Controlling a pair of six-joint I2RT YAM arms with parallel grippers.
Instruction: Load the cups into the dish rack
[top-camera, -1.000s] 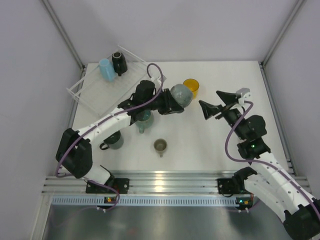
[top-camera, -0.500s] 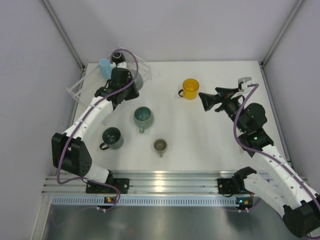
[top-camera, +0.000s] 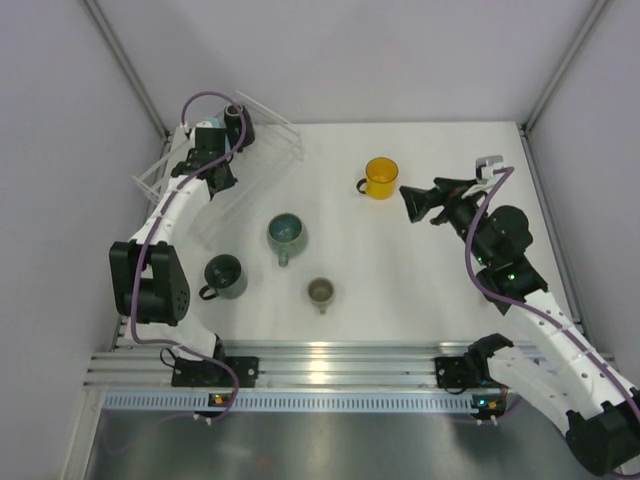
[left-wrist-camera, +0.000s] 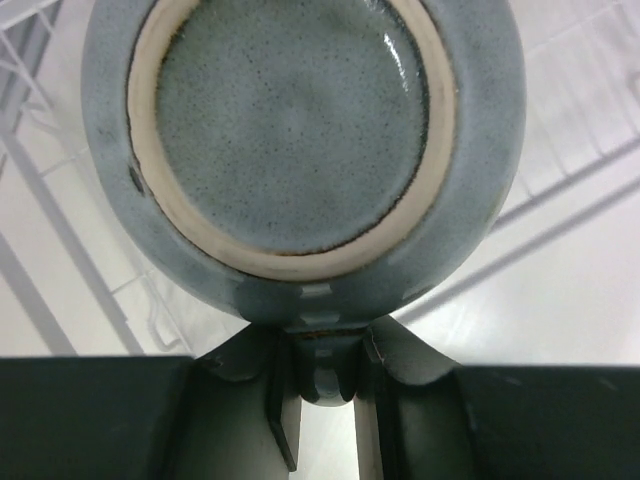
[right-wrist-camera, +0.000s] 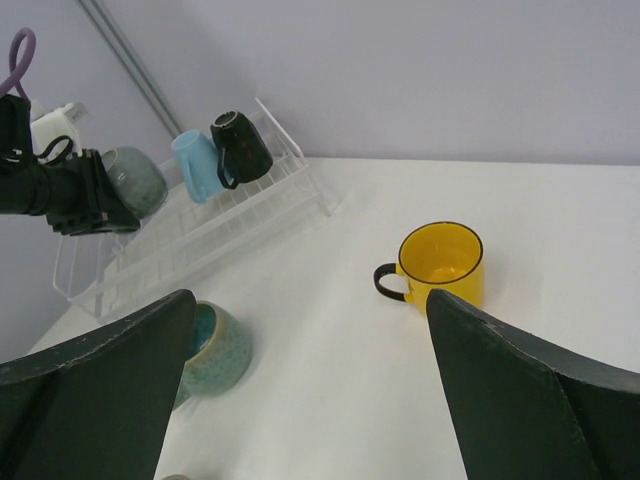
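Note:
My left gripper (left-wrist-camera: 325, 372) is shut on the handle of a grey-blue cup (left-wrist-camera: 290, 130), whose underside faces the wrist camera. It hangs over the clear dish rack (right-wrist-camera: 200, 235), next to a light blue cup (right-wrist-camera: 197, 163) and a black cup (right-wrist-camera: 240, 145) standing in it. From above, the left gripper (top-camera: 213, 150) covers the held cup. On the table stand a yellow mug (top-camera: 381, 177), a teal mug (top-camera: 286, 233), a dark green mug (top-camera: 224, 276) and a small olive cup (top-camera: 320, 291). My right gripper (top-camera: 415, 205) is open and empty, just right of the yellow mug (right-wrist-camera: 442, 262).
The dish rack (top-camera: 160, 180) sits in the far left corner against the enclosure post and wall. Its thin bars (left-wrist-camera: 60, 240) run below the held cup. The teal mug (right-wrist-camera: 212, 348) lies low left of my right fingers.
My left arm has swung from the middle of the table to the far-left rack, carrying the grey-blue cup. The right arm shifted only slightly, its gripper still open.

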